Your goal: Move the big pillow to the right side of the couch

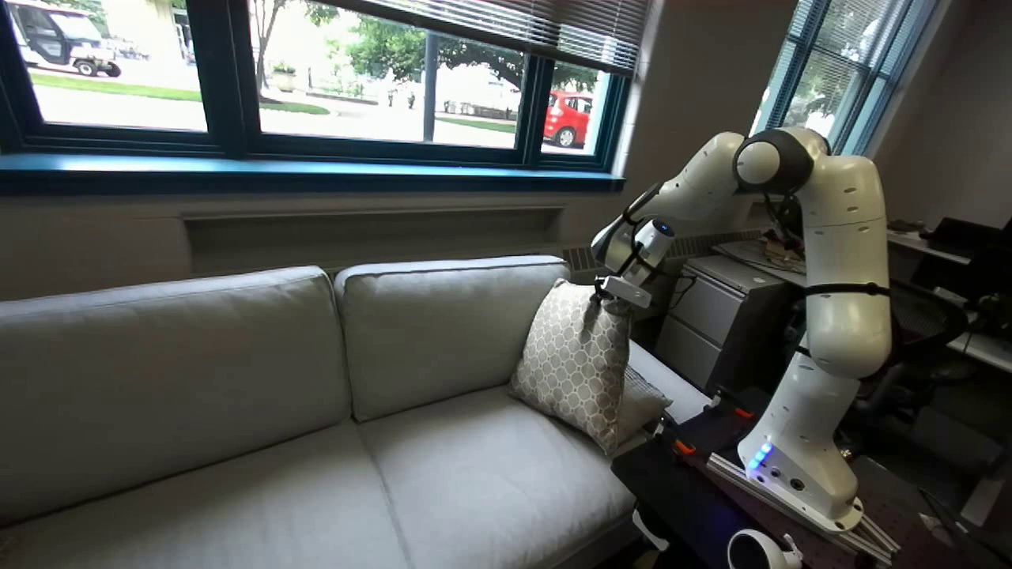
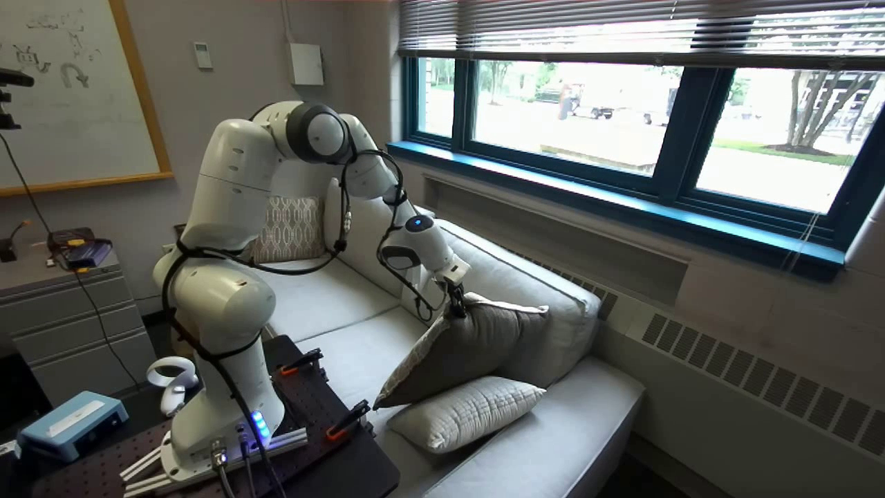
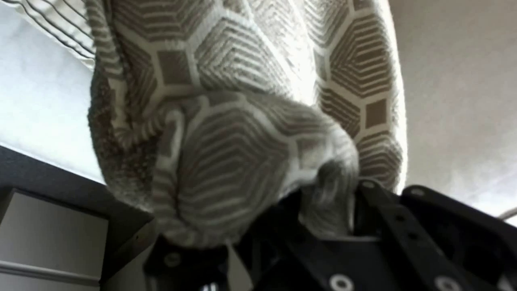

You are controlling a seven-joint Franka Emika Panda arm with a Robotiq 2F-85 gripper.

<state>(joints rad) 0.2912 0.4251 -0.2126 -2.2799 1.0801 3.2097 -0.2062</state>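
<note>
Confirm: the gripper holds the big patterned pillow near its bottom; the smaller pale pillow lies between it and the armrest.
Bottom is wrong: the gripper holds the big patterned pillow near its top in both exterior views. The smaller pale pillow does lie between it and the armrest.

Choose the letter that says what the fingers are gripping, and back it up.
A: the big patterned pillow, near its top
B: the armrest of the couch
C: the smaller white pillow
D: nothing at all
A: in both exterior views the fingers meet the big pillow near its top, and the wrist view shows its patterned fabric bunched up in their grip.
</note>
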